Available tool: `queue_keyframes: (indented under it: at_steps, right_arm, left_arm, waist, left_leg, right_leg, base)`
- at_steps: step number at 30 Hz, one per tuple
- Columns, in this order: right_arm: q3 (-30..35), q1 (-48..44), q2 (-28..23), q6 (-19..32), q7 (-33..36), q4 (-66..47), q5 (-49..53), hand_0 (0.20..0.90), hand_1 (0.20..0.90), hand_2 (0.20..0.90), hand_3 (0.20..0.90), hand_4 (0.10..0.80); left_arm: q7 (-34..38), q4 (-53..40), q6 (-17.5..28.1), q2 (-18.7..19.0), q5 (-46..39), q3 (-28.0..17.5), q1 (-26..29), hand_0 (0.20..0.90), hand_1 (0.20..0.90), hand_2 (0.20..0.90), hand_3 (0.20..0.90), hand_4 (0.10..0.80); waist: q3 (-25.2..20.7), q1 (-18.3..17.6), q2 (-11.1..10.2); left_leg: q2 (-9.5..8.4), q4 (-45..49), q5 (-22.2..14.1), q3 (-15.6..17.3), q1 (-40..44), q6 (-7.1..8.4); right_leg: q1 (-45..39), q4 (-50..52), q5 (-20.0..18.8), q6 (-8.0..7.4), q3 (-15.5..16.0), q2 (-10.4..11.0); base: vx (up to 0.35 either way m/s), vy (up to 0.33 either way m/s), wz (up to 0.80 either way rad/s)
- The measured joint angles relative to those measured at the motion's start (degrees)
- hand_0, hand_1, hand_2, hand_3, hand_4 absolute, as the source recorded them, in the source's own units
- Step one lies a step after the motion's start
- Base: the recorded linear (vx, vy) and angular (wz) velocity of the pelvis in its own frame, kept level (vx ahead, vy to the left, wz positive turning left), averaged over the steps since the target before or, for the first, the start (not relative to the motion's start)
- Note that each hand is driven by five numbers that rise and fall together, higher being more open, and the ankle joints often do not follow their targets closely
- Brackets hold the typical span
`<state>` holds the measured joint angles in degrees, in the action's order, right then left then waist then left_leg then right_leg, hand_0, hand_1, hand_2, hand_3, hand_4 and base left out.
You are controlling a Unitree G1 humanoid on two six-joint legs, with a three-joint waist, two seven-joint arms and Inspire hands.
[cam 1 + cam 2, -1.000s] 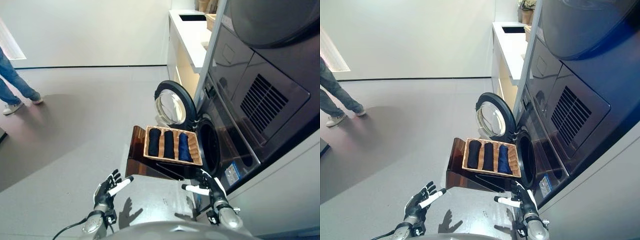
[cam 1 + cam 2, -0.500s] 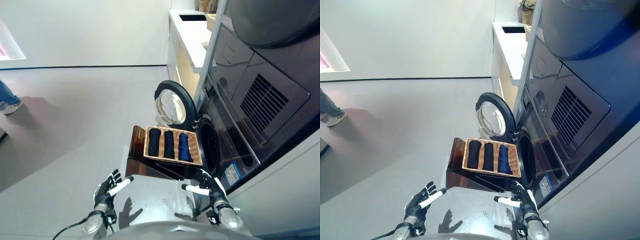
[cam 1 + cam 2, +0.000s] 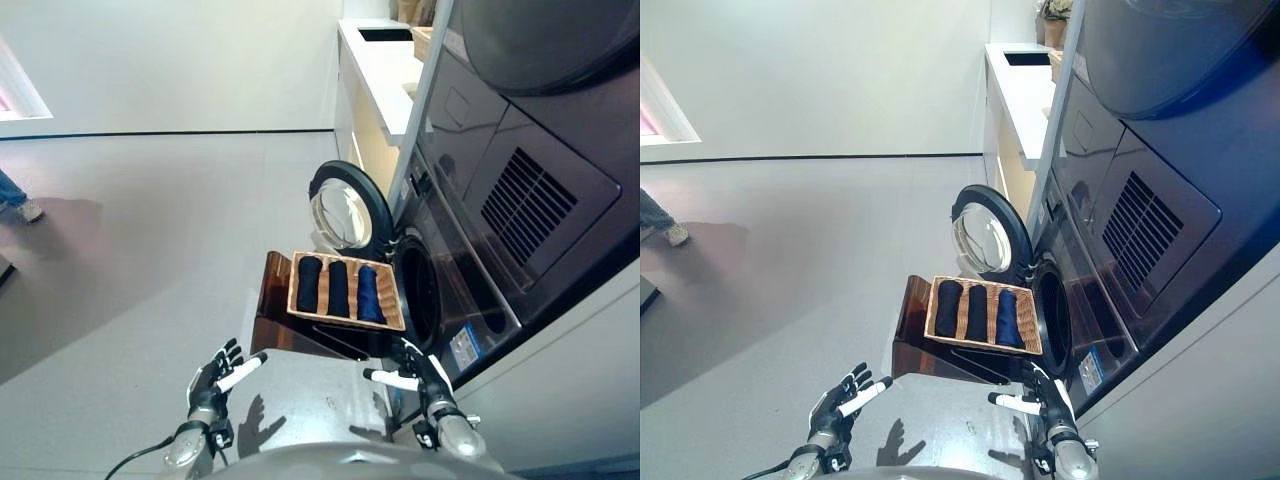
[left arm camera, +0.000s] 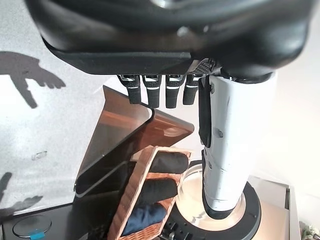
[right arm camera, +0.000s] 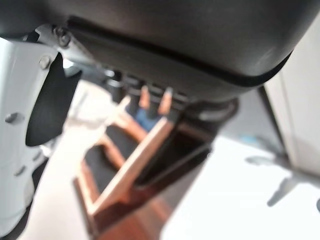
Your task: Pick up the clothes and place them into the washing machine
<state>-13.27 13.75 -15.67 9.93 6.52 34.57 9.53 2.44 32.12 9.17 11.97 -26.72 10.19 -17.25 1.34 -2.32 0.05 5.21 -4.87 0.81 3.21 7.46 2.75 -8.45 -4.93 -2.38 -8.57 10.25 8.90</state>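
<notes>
Waiting at twelve o'clock in the basket (image 3: 397, 300), soft rolled clothes (image 3: 339, 288) suit mid-roll grasps; left hand (image 3: 218, 378) and right hand (image 3: 412, 371) hang spread, empty.

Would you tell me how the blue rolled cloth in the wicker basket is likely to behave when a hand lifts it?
The blue rolled cloth looks soft, so it will probably sag and partly unroll. Being small, it is likely light. Lying close beside the dark rolls in the wicker basket, it may drag one along.

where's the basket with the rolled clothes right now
In the left eye view the wicker basket sits on a brown stand in front of the robot, right beside the washing machine's open drum, below its swung-open door.
</notes>
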Motion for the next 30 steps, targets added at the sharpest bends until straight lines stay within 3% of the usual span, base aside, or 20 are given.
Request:
queue_keyframes:
  at_steps: [12, 14, 17, 21, 30]
  right_arm:
    - [0.3, -0.1, 0.0, 0.0, -0.1, 0.0, 0.0, 0.9, 0.9, 0.9, 0.9, 0.8]
    - [0.5, -1.8, -0.2, 0.1, -0.1, 0.2, 0.1, 0.9, 0.9, 0.9, 0.9, 0.8]
    - [2.1, -3.0, -1.8, 0.1, -0.1, 0.7, 0.6, 0.9, 0.9, 0.9, 0.9, 0.8]
    - [4.8, -3.0, -1.7, 0.1, 0.1, 1.7, 1.3, 0.9, 0.9, 0.9, 0.9, 0.8]
    - [2.5, -3.5, -0.9, 0.0, -0.1, 2.2, 1.9, 0.9, 0.9, 0.9, 0.9, 0.8]
  left_arm:
    - [0.0, 0.0, 0.0, 0.2, 0.0, -0.1, 0.2, 0.9, 0.9, 0.9, 0.9, 0.8]
    - [-0.1, 0.1, 0.0, 0.2, 0.0, -0.1, 2.1, 0.9, 0.9, 0.9, 0.9, 0.8]
    - [-0.1, 0.1, 0.0, -0.4, 0.0, 1.1, 3.4, 0.9, 0.9, 0.9, 0.9, 0.8]
    - [-0.1, 0.2, 0.0, 0.0, 0.0, 1.1, 3.3, 0.9, 0.9, 0.9, 0.9, 0.8]
    - [0.2, 0.2, 0.0, 0.4, -0.1, -0.6, 4.2, 0.9, 0.9, 0.9, 0.9, 0.8]
  waist:
    - [0.6, 0.2, -0.4]
    - [2.8, 0.4, -0.8]
    - [3.9, 0.4, 0.5]
    - [3.5, 0.4, 0.9]
    - [2.9, 0.3, -1.4]
  left_leg:
    - [0.64, 1.9, 0.3, -1.4, -2.2, 0.58]
    - [0.59, 4.8, 0.1, -1.7, -4.6, 0.87]
    - [0.72, 4.5, 0.0, -1.5, -5.9, 0.85]
    - [-0.08, 2.6, 0.4, -0.1, -4.7, 0.01]
    - [-2.96, 0.7, 0.5, 1.7, -2.5, -1.84]
  right_leg:
    - [0.8, 0.0, 0.6, 0.2, 1.4, -0.8]
    - [1.3, 0.0, 0.3, 0.72, 1.5, -0.9]
    - [2.8, 0.1, -0.1, 1.16, 1.3, -1.0]
    - [3.1, 0.5, -0.3, 0.65, -0.4, -0.3]
    - [3.1, 1.0, -0.8, -0.61, -2.4, 2.1]
  base:
    - [-0.021, -0.042, 0.06]
    - [-0.074, 0.074, 0.16]
    - [0.057, 0.15, 0.04]
    - [0.124, 0.158, -0.12]
    - [0.064, 0.117, -0.1]
